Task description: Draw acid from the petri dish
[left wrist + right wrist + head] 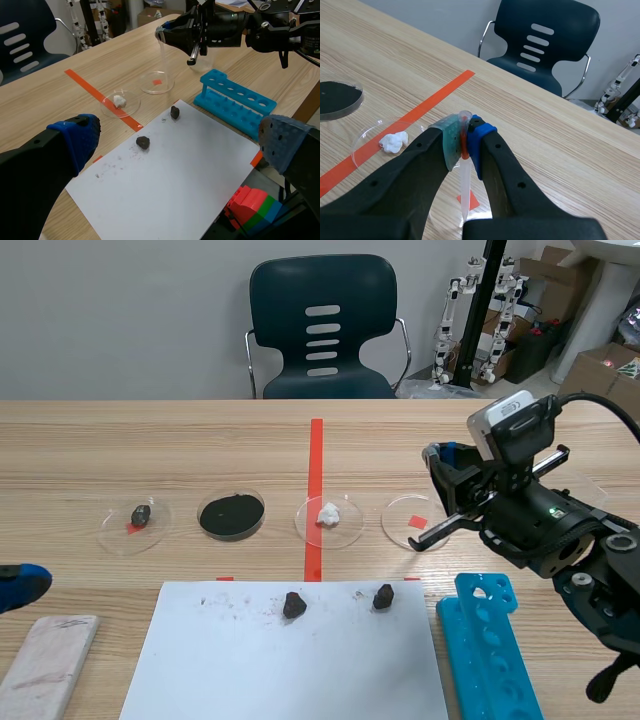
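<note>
Right wrist view showed the right gripper [464,142] clamped on a clear plastic pipette [464,182], its long axis near upright and its tip pointing down just above the clear round petri dish [400,512], while the left gripper [175,142], fingers spread, sat well apart from that dish.

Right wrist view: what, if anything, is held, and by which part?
A clear dropper, pinched near its top end by the fingers of the right gripper, tip hanging down.
</note>
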